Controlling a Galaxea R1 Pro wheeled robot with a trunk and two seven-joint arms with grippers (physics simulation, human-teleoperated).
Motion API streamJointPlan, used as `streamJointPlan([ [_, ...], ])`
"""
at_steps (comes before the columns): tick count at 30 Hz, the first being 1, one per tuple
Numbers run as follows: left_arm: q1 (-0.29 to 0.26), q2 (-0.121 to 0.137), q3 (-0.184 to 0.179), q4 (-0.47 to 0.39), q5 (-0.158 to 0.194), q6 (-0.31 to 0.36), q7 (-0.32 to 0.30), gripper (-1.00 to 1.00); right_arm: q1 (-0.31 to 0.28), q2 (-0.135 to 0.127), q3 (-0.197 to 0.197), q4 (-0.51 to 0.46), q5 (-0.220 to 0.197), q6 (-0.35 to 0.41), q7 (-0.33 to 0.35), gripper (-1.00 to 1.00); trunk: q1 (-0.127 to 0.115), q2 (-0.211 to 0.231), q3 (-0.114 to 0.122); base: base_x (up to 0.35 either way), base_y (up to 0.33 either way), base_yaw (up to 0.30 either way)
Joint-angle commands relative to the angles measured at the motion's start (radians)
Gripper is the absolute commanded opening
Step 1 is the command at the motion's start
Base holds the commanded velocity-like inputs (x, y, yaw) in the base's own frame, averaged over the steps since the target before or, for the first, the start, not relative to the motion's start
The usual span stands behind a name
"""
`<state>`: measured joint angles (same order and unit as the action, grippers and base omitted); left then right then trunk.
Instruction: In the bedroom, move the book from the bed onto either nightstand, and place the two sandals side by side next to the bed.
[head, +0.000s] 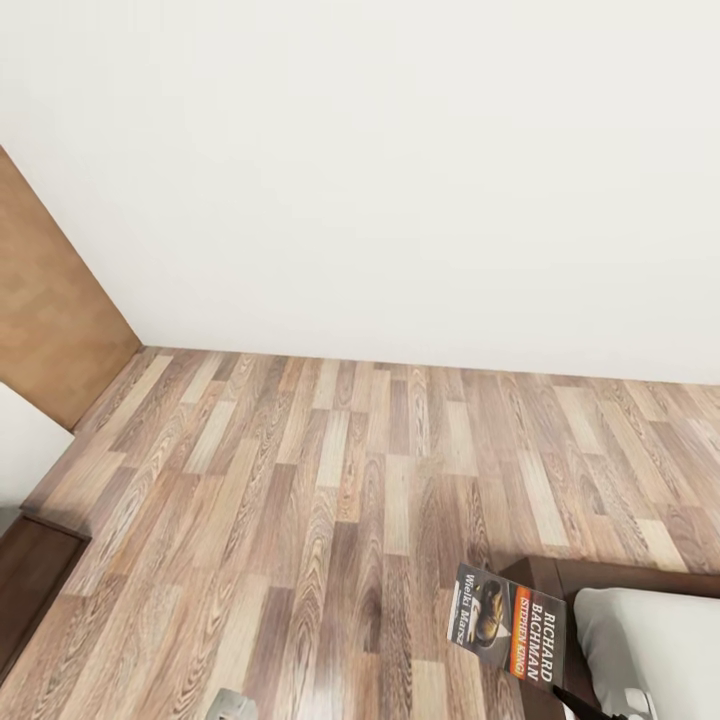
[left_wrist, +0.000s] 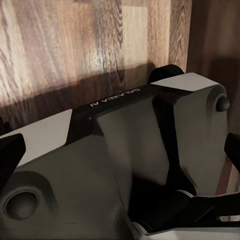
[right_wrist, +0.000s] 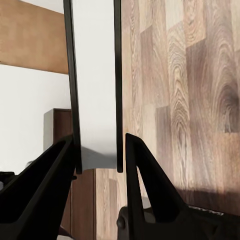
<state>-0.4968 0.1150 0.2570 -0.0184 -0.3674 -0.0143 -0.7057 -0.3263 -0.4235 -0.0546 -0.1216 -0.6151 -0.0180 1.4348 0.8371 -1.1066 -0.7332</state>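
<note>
Slippage of the book (head: 507, 622) is judged the chief hazard at this moment. In the right wrist view the book (right_wrist: 95, 90) is seen edge-on, its pale page block and dark covers pinched near one end between the two black fingers of the right gripper (right_wrist: 98, 150), which is closed down to the book's thickness and has hold of nothing else. Because most of the book's length is carried beyond the fingers, it could be levered loose or swung in the grasp by a quick turn of the arm or base, and then dropped onto the wood-plank floor (head: 330, 500). In the head view the book is held in the air with its cover upward, just off the corner of the bed (head: 640, 578), whose dark frame and pale mattress are seen near it; that corner could be clipped by the book if the arm is swung low. No nightstand can be identified with certainty: a low dark brown piece (head: 30, 580) is seen at the edge of the head view, well apart from the book, but its kind cannot be told, so a set-down could be misjudged if it is attempted before the target is properly in sight. The left gripper's opening cannot be told, since the left wrist view is taken up largely by a grey and black part of the robot marked GALAXEA (left_wrist: 125, 160).
</note>
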Motion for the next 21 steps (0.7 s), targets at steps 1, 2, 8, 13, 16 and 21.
streamJointPlan([
  [1, 0.000, 0.000, 0.008, 0.000, -0.010, -0.002, -0.003, 1.00, 0.000, 0.000, -0.005, 0.000, 0.005, -0.002, 0.002, -1.00, 0.000, 0.000, 0.001, 0.000, 0.000, 0.000],
  [2, 0.000, 0.000, 0.008, 0.000, -0.010, -0.002, -0.003, 1.00, 0.000, 0.000, -0.005, 0.000, 0.005, -0.002, 0.002, -1.00, 0.000, 0.000, 0.003, 0.000, 0.000, 0.000],
  [8, 0.000, -0.002, 0.008, -0.001, -0.010, -0.002, -0.002, 1.00, 0.000, 0.000, -0.005, 0.000, 0.005, -0.002, 0.002, -1.00, 0.000, 0.000, 0.012, 0.000, 0.000, 0.000],
  [13, 0.001, -0.021, 0.020, -0.007, -0.002, -0.003, -0.003, 1.00, 0.000, 0.000, -0.006, -0.001, 0.005, -0.002, 0.002, -1.00, 0.000, 0.000, 0.020, 0.000, 0.000, 0.000],
  [16, -0.003, -0.066, 0.040, -0.030, 0.040, 0.005, -0.014, 1.00, 0.000, 0.000, -0.007, 0.000, 0.005, -0.002, 0.002, -1.00, 0.000, 0.000, 0.025, 0.000, 0.000, 0.000],
  [21, -0.010, -0.080, 0.049, -0.107, 0.104, 0.061, -0.069, 1.00, 0.000, 0.000, -0.007, -0.001, 0.005, -0.002, 0.003, -1.00, 0.000, 0.000, 0.033, 0.000, 0.000, 0.000],
])
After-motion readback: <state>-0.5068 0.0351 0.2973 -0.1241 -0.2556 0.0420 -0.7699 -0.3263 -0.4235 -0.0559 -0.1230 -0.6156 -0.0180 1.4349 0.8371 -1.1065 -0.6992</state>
